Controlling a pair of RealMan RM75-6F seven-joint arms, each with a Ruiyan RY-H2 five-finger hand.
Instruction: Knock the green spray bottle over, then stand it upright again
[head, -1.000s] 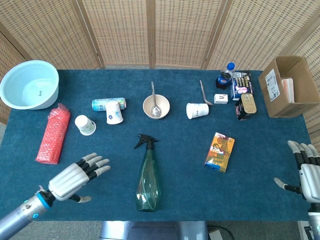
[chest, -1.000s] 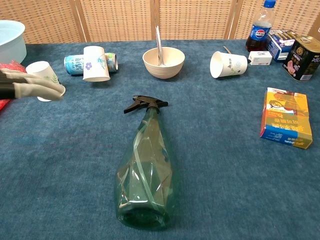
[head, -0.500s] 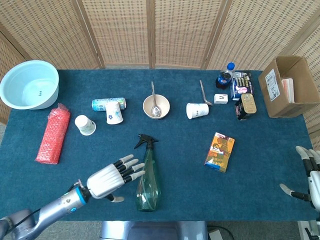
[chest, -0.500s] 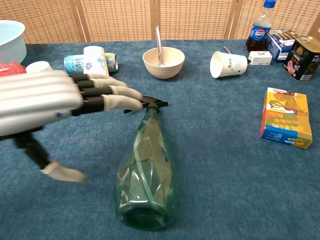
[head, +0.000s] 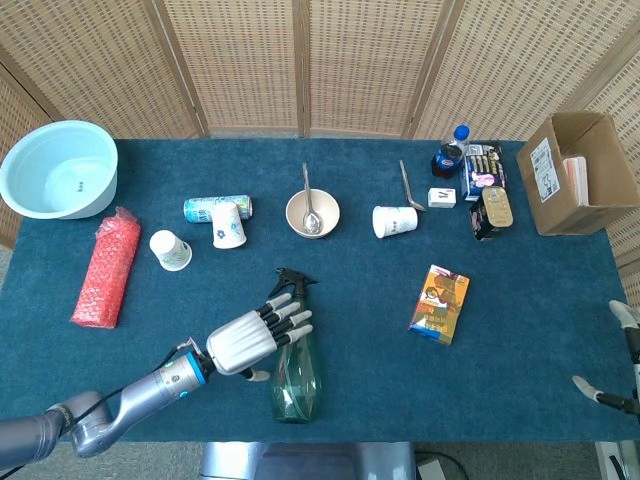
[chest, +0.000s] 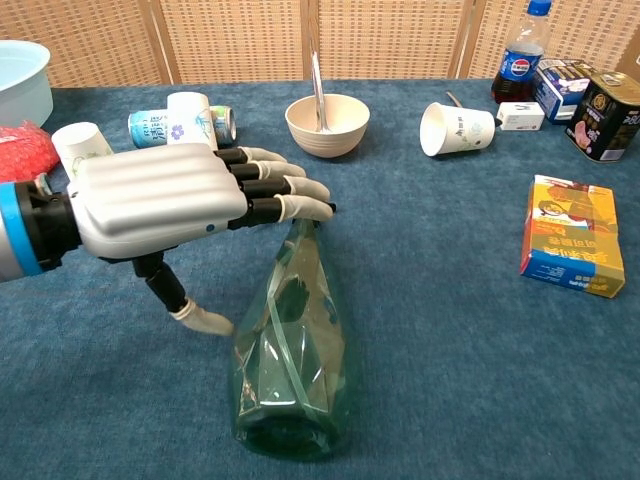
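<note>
— Blue cloth covers the whole table (head: 520, 380); what sits on it, biggest first?

— At the far right a cardboard box (head: 575, 175) stands upright, opening upward, with pinkish packets just visible inside. At the far left, a pale blue basin (head: 58, 168), nothing in it that I can see.

— And the spray bottle?

— The green spray bottle (chest: 292, 345) lies on its side near the front edge, at the middle, its base toward the near edge and its black trigger head pointing away. It looks clear, with no liquid I can make out.

— Where are the hands?

— The left hand (chest: 165, 210) hovers over the bottle's neck, fingers (chest: 275, 190) stretched out and spread, thumb hanging down by the bottle's left side; it holds nothing. The right hand (head: 618, 370) shows only at the near right edge of the head view, fingers apart, holding nothing.

— Smaller containers?

— A cream bowl (head: 312, 213) at the far middle holds a spoon. Right of it a paper cup (head: 395, 221) lies on its side. To the left, a can (head: 205, 208) lies down, one cup (head: 229, 226) mouth-down against it, another cup (head: 170, 250) also mouth-down.
</note>
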